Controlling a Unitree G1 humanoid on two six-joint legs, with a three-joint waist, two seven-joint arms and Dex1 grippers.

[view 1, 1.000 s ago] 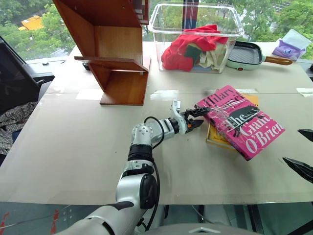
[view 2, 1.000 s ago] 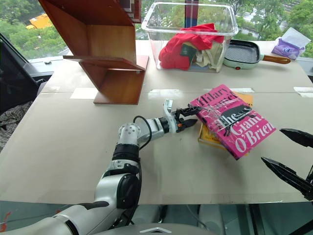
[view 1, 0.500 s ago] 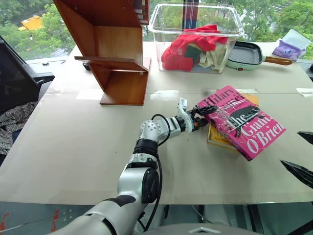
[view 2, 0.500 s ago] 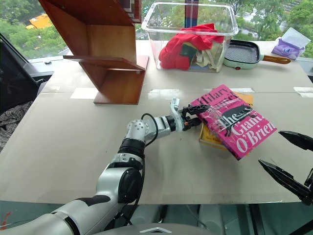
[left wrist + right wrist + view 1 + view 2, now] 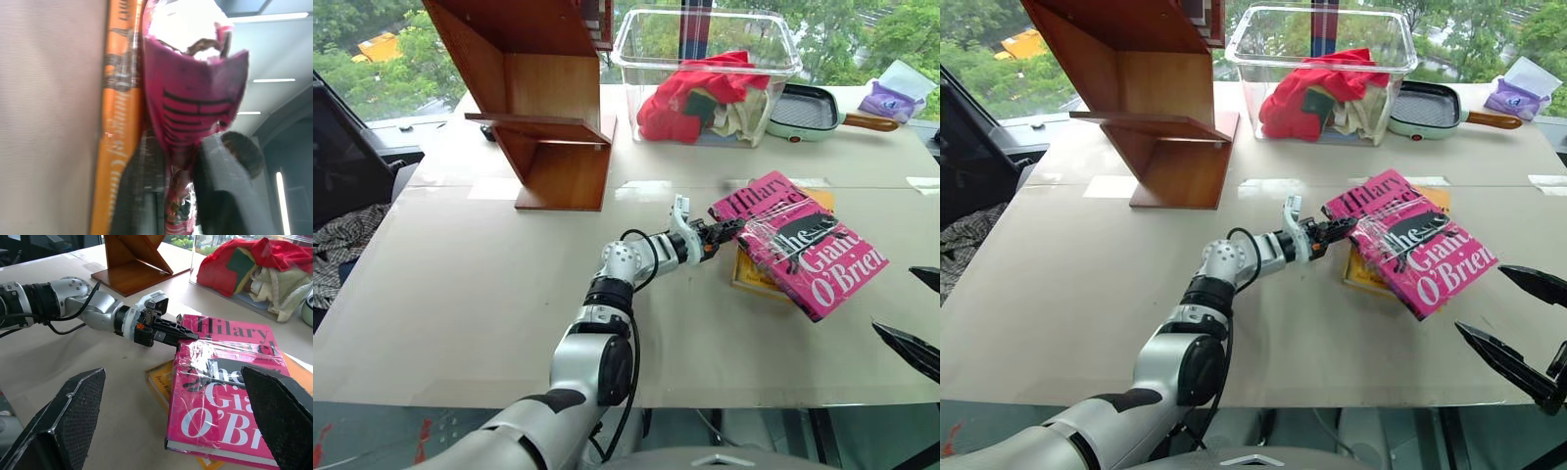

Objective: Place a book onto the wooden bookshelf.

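Note:
The thick pink book [image 5: 803, 245], with white "O'Brien" lettering on its glossy cover, lies tilted on top of a yellow book [image 5: 749, 276] at the table's right. My left gripper [image 5: 724, 229] reaches level from the left and is shut on the pink book's far-left corner. In the left wrist view the pink cover [image 5: 190, 98] is pinched between the black fingers [image 5: 220, 196]. The wooden bookshelf [image 5: 543, 108], reddish-brown with slanted sides, stands at the back left, well apart from the books. My right gripper [image 5: 1526, 323] is open and holds nothing, to the right of the books near the table's front edge.
A clear plastic bin [image 5: 705, 78] with red and pale cloths stands behind the books. A small green pan [image 5: 813, 108] and a purple packet [image 5: 891, 93] lie at the back right. The table [image 5: 460, 294] is bare between the bookshelf and the books.
My left gripper has reached a little further right, and its fingers have shut on the pink book's corner. The right gripper has stayed put.

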